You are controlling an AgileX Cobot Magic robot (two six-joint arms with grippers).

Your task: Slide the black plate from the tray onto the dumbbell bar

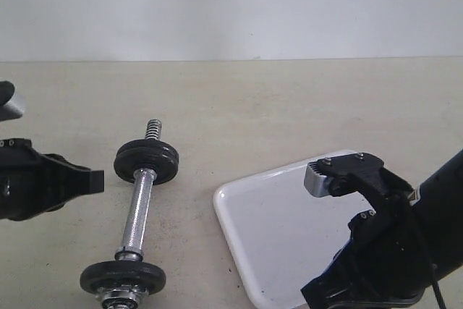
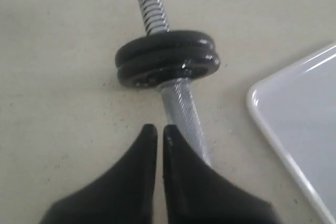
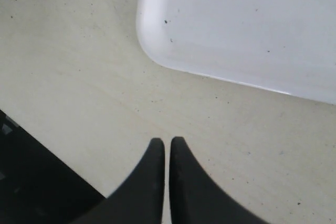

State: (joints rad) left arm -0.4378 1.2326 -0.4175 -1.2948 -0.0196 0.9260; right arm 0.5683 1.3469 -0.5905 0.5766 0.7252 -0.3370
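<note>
Nearest, the right gripper (image 3: 164, 142) is seen pressed together, nothing held, over bare table (image 3: 79, 77) just off a corner of the tray (image 3: 236, 24). The tray is shown empty wherever it is not hidden by the right arm (image 1: 405, 251). Beside it the dumbbell bar (image 1: 137, 211) is laid on the table, a single disc (image 1: 123, 278) at its near end. The left gripper (image 2: 157, 129) is closed and empty too, held just beside the chrome shaft. Farther along, a matching disc (image 2: 168, 72) is pressed against an outer one, judged to be the black plate (image 2: 167, 43), already on the bar. Beyond it the threaded end (image 2: 152, 9) is left bare. The sliding step looks done.
</note>
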